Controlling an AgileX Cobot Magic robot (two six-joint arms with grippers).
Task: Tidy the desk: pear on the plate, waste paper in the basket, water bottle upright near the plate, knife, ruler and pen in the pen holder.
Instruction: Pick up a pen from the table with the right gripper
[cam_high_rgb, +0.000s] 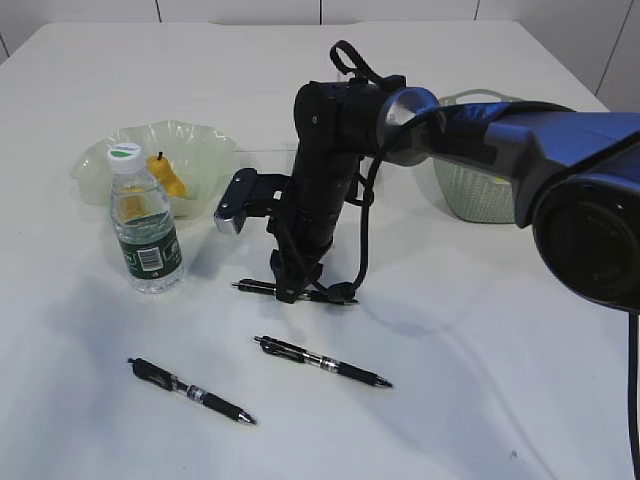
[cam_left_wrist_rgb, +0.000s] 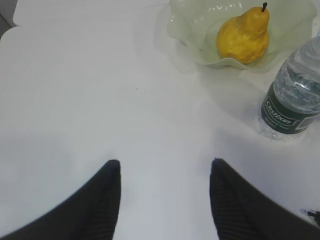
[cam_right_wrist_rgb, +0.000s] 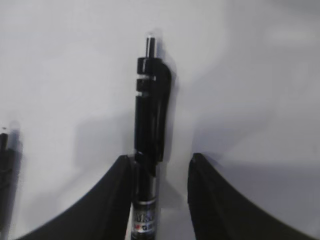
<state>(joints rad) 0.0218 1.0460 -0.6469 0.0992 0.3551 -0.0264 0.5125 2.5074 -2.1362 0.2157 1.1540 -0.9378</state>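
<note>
Pen (cam_right_wrist_rgb: 149, 125) flat on desk (cam_high_rgb: 480, 400), lengthwise between right hand (cam_right_wrist_rgb: 159, 170) fingers, spread apart

White panelled wall (cam_high_rgb: 240, 8), perhaps cabinet fronts

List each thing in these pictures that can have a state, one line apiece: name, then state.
pear: in the plate, stem up.
plate: holds only the pear.
water bottle: upright, capped, beside the plate.
basket: upright, mostly hidden by the arm; contents not visible.
three pens: all flat on the desk.
far pen: between the right gripper's fingers.
right gripper: open astride that pen, not clamped.
left gripper: open, empty.
</note>
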